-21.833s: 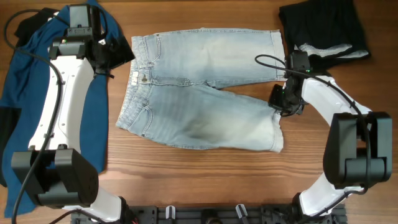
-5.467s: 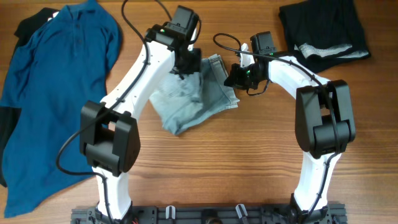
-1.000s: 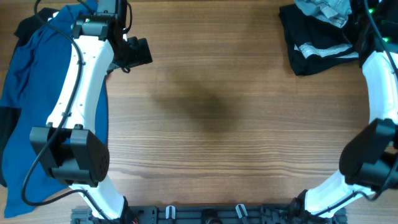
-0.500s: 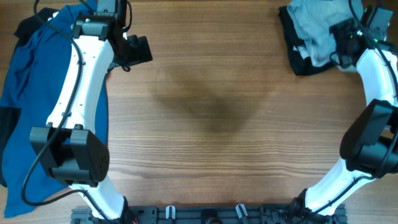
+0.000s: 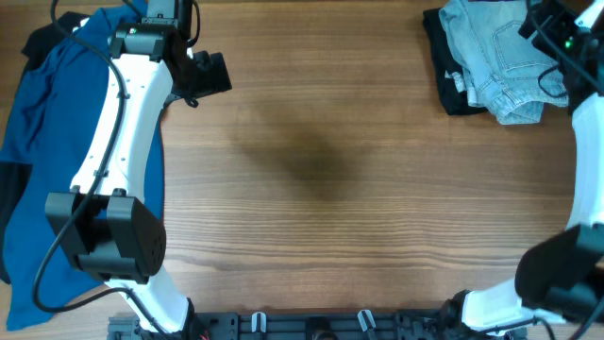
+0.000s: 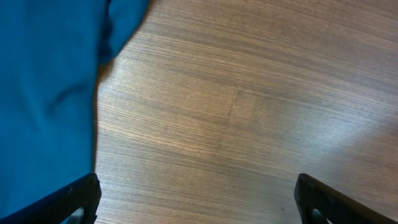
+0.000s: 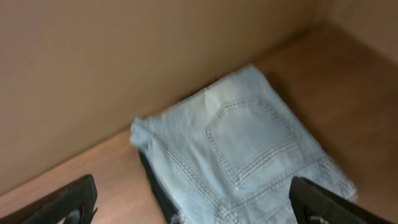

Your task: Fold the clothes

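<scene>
We are seeing the folded denim shorts (image 5: 495,57) lying on the black garments (image 5: 432,38) at the far right corner of the table (image 5: 321,189), a back pocket facing up; the right gripper (image 7: 196,205) is hanging above them with its jaws spread wide, holding nothing. We are finding the left gripper (image 6: 199,202) likewise spread over bare wood, empty, just beside the deep-blue shirt (image 6: 43,93) that is lying along the left edge.

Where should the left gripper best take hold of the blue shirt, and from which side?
Probably the blue shirt at its edge facing the table middle, from the bare-wood side. That edge lies flat and exposed, close to the open left gripper; the arm overlies other parts.
</scene>
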